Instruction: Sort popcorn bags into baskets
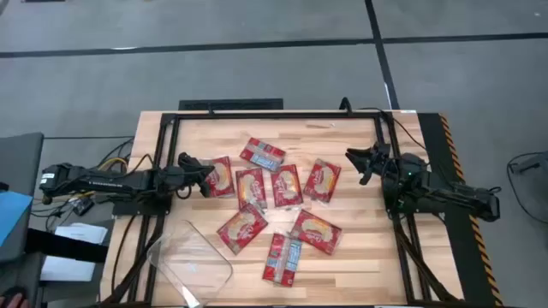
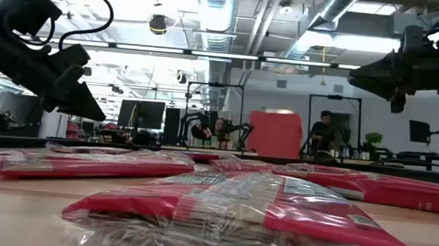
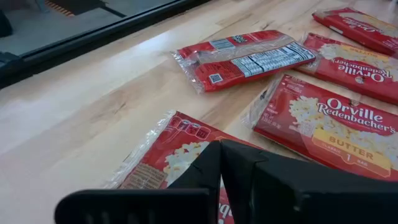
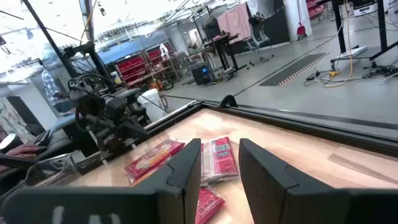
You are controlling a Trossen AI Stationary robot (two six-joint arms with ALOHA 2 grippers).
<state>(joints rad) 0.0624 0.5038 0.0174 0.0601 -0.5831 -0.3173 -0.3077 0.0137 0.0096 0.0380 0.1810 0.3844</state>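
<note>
The desk (image 1: 342, 257) is seen from above as a light wooden top inside a dark frame, with one arm stationed at each side. No part of the sorting is judged to be done. The basket (image 1: 193, 261), a clear tub, lies at the near left corner of the desk, and no packet is seen inside it. The popcorn bags (image 1: 282, 210) are spread flat over the middle of the desk; eight can be counted in the high view, several touching or overlapping, and all lie outside the basket. Every bag is therefore judged still to be picked up and carried to the tub. The left end effector (image 1: 205, 172) is held at the left edge of the group, directly over the leftmost bag (image 3: 165, 158), with its fingers pressed together and nothing between them. The right end effector (image 1: 357, 161) is held just beyond the right edge of the group, above bare desk, with its fingers spread and nothing between them. No bag is lifted or gripped by either arm.
</note>
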